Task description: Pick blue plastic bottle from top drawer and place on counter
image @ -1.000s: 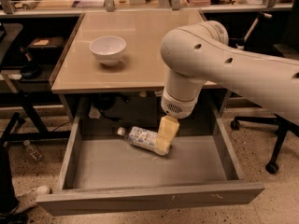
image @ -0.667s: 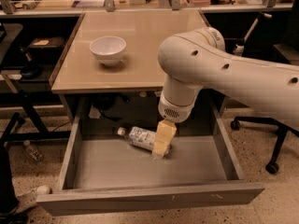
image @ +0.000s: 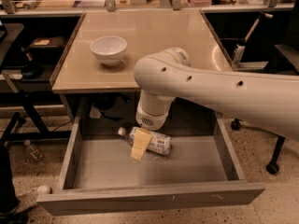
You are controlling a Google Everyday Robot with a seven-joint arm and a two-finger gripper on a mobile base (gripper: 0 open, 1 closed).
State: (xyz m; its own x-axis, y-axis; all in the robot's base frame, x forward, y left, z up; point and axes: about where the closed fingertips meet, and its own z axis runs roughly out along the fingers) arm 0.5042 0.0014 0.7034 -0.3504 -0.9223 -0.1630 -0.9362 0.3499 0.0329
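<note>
- Bluish-white label and white cap (image: 121, 131) marked the blue plastic bottle (image: 159, 143), which lay on its side on the floor of the top drawer (image: 149, 197), towards the far wall and a little left of the middle, with the cap pointing left.
- Compared with a second earlier, the bottle had not shifted; cap and body sat at the same spot.
- What had changed was the gripper (image: 138, 148): it had slid left from the bottle's right end and now crossed in front of the body just right of the cap, reaching down to the drawer floor on the near side.
- Whether the gripper was spread around the bottle or closed on it could not be told; only its near, yellowish side showed.
- The arm (image: 210, 87) had swung left with it, the wrist hanging under the near edge of the counter (image: 154, 36) directly above the bottle.
- My reading: this was alignment for the grasp, and the pick was not yet done, since the bottle rested on the drawer floor.
- The drawer stood fully pulled out, so lifting straight up near the counter edge looked tight; a pull towards the near side first would probably be needed.
- On the counter a white bowl (image: 108, 49) stood at the left, well apart from the bare centre and right where the bottle could go.
</note>
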